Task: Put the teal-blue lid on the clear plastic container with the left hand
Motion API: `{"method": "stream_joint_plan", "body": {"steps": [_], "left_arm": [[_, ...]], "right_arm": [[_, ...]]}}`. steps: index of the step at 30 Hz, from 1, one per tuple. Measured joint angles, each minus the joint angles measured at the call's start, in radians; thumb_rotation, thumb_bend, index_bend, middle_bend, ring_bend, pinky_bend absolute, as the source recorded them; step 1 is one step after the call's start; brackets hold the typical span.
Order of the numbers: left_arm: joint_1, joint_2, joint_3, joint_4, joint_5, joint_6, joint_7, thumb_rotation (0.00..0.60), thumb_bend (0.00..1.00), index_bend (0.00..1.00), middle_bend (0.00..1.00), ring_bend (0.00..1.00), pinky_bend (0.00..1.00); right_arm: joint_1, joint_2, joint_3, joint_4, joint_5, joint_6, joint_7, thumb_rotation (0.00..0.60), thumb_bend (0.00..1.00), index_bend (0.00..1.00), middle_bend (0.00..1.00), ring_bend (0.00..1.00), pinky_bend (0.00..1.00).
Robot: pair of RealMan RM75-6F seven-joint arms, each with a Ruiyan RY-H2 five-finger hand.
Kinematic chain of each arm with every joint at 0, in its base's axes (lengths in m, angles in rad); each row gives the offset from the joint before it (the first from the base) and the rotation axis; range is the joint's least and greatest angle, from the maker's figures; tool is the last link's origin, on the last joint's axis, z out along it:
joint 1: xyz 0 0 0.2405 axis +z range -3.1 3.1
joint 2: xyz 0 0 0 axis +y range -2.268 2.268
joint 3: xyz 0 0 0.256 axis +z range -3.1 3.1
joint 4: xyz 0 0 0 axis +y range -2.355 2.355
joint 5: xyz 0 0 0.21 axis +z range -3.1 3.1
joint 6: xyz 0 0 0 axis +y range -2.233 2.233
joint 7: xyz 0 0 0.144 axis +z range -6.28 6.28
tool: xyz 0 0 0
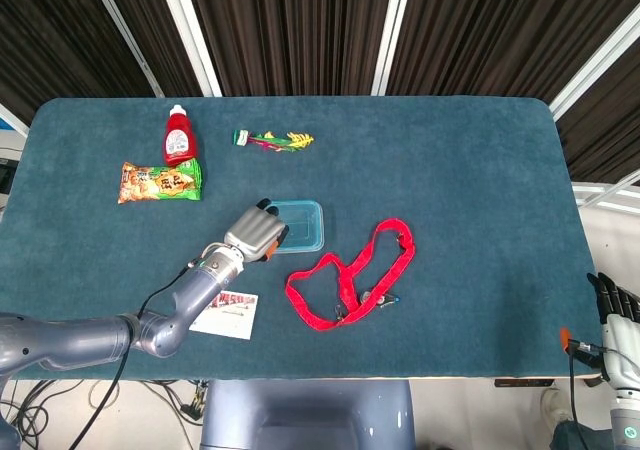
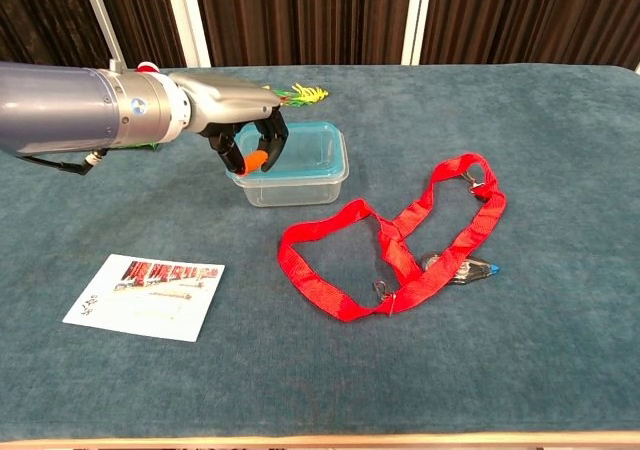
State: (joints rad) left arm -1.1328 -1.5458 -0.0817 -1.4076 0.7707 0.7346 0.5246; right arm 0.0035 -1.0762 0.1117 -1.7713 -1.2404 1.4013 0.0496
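Left hand (image 2: 252, 142) sits at centre left of the chest view, fingers curled downward and apart at the left edge of the lid (image 2: 300, 153), holding nothing that I can see. That teal-blue lid already lies on the clear container (image 2: 292, 187), just left of centre. At upper left of the head view stand a ketchup bottle (image 1: 179, 135) and snack bag (image 1: 160, 181); a card (image 2: 146, 296) lies lower left. Right of the container lies a red strap (image 2: 400, 240). Right hand (image 1: 614, 313) shows at the lower right corner, off the table (image 1: 480, 170); I cannot tell its state.
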Motion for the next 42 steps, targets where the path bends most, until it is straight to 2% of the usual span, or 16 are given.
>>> {"method": "stream_joint_plan", "body": {"steps": [42], "left_arm": [[-0.001, -0.006, 0.007, -0.015, 0.013, 0.022, 0.009, 0.600, 0.58, 0.61, 0.52, 0.20, 0.13]], "right_arm": [[0.000, 0.001, 0.004, -0.008, 0.017, -0.004, -0.008, 0.600, 0.39, 0.06, 0.04, 0.02, 0.00]]}}
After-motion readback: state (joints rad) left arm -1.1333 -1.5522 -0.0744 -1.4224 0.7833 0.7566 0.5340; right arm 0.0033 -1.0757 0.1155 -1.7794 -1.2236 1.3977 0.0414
